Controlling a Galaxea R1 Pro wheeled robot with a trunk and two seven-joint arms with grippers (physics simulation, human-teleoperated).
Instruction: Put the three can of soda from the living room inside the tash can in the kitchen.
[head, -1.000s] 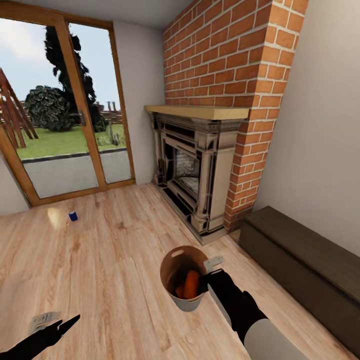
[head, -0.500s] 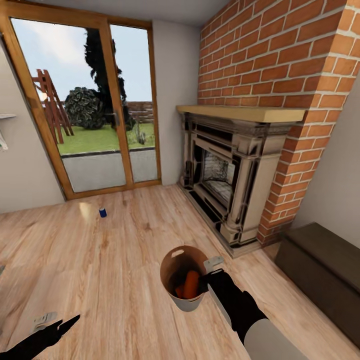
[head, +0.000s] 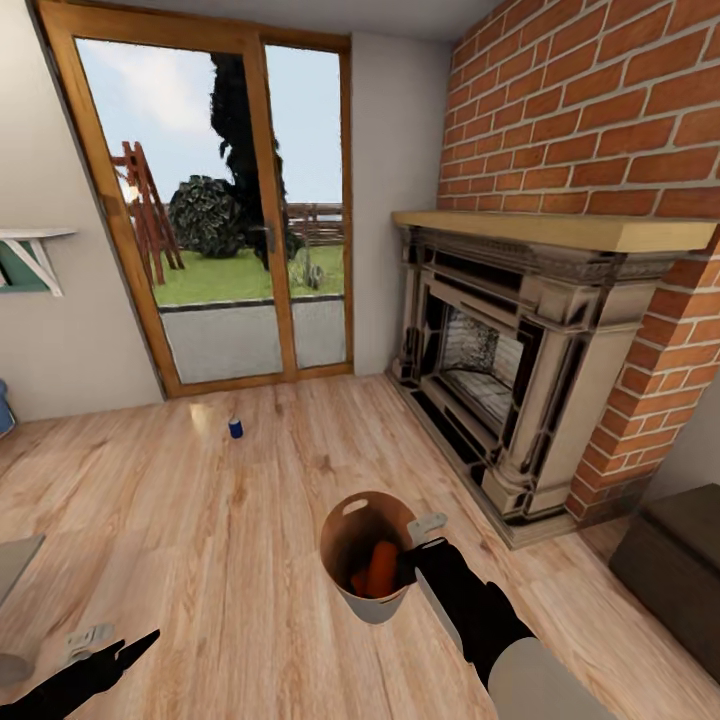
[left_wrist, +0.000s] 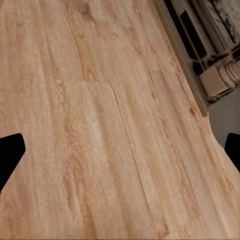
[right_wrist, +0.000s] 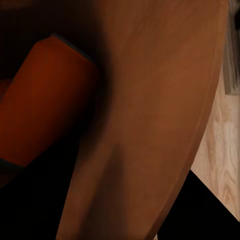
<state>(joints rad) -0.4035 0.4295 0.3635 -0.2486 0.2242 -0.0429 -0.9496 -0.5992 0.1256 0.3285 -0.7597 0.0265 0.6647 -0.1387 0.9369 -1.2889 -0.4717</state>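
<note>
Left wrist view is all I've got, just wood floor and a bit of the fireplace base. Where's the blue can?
Observer: The blue soda can stands upright on the floor near the glass doors, left of the fireplace.
Operator: And the bin?
Observer: The trash can hangs off the floor, its rim pinched by the right gripper.
Operator: Anything in it?
Observer: Orange soda cans lie inside, leaning against the brown wall; the right wrist view shows one up close.
Operator: Is my left gripper free?
Observer: Yes, the left gripper is empty, low over the planks.
</note>
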